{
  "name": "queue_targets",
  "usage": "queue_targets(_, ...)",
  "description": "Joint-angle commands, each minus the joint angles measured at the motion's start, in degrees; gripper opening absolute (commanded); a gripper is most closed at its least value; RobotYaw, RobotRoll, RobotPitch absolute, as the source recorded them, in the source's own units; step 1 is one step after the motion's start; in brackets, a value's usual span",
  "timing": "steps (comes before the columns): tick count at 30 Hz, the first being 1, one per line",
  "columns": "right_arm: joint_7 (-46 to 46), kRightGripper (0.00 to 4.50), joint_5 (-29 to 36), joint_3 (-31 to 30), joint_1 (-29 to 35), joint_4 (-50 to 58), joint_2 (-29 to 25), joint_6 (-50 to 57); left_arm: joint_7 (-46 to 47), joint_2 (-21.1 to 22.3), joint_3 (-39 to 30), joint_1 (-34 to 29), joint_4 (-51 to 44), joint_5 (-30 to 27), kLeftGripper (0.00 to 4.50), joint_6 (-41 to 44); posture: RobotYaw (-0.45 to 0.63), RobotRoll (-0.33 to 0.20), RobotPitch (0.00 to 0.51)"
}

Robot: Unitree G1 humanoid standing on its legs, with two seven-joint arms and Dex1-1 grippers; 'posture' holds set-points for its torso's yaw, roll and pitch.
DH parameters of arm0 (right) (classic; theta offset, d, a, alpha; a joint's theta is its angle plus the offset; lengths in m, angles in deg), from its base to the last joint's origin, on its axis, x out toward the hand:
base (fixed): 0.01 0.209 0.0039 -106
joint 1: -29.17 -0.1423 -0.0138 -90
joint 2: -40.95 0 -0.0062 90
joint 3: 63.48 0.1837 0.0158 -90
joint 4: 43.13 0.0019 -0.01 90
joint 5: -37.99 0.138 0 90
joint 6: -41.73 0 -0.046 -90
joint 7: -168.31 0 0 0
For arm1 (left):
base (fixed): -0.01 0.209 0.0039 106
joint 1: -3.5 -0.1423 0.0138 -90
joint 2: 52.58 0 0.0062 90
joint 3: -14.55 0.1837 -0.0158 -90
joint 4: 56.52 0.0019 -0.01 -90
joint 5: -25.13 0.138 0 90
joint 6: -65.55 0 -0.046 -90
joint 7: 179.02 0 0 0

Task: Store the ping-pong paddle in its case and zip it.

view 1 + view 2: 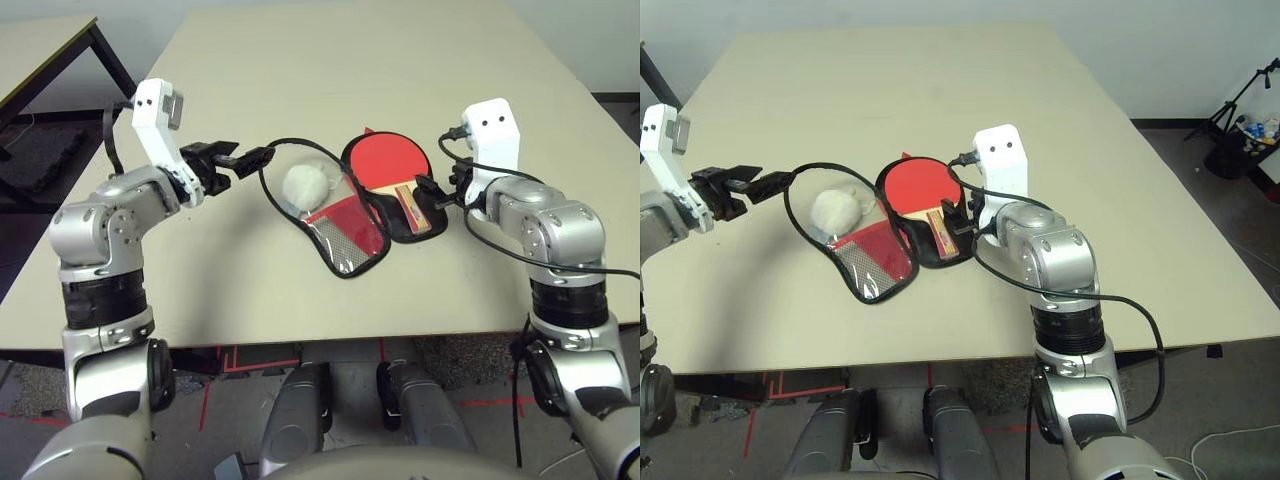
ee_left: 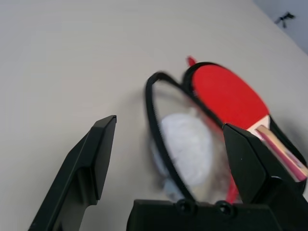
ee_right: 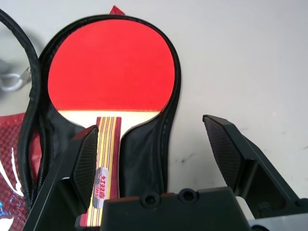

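Right wrist view: ping-pong paddle (image 3: 111, 67) lies inside the unzipped case (image 3: 149, 154) on the counter (image 1: 400, 70).
Flap: folded open, white fluffy ball (image 1: 303, 184) under it.
Left gripper (image 1: 252, 158): jaws spread, empty.
Right gripper (image 3: 154, 149): jaws spread, empty, over the handle.

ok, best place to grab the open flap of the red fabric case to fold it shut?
Take the red fabric case's open flap at its black zipper rim on the robot's left, with the open left gripper. That raised edge is free; the red ping-pong paddle already lies in the other half.

Paddle (image 2: 227, 97) in unzipped case (image 2: 159, 120)
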Motion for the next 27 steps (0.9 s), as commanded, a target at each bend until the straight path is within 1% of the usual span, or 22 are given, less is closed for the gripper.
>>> queue_targets(1, -0.3, 4.49, 0.1, 0.1, 0.9, 0.7, -0.4, 0.9, 1.1, -1.7, 1.0, -2.7, 0.0, -1.0, 4.50, 1.4, 0.08, 0.000, 0.142)
queue_targets(5, -0.7, 4.49, 0.1, 0.2, 1.2, 1.0, -0.4, 1.4, 2.2, -4.0, 2.3, -4.2, -0.9, -1.7, 4.50, 2.3, 0.07, 0.000, 0.144)
queue_targets(10, -1.2, 4.49, 0.1, 0.3, 1.5, 1.2, -0.4, 1.8, 4.4, -8.9, 3.2, -1.4, -2.5, -4.9, 4.50, 5.0, 0.07, 0.000, 0.145)
queue_targets(15, -2.0, 4.49, -0.3, 0.9, 1.4, 0.9, -0.6, 1.4, 6.2, -15.1, 3.3, 6.1, 0.5, -8.4, 4.50, 6.9, 0.07, 0.000, 0.150)
queue_targets(19, -3.8, 4.49, -1.0, 2.3, 0.4, 0.1, -0.1, 0.8, 8.1, -20.3, 2.5, 15.4, 7.1, -10.2, 4.50, 5.8, 0.07, 0.000, 0.156)
queue_targets(23, -6.4, 4.49, -1.5, 4.2, -0.6, -0.2, 1.4, 0.4, 8.6, -23.9, 1.7, 24.7, 16.9, -10.3, 4.50, 1.4, 0.06, 0.000, 0.161)
queue_targets(27, -9.6, 4.49, -1.9, 7.8, -1.9, 0.0, 3.5, 1.4, 6.6, -25.2, 4.1, 30.4, 25.6, -7.9, 4.50, -5.1, 0.05, 0.000, 0.163)
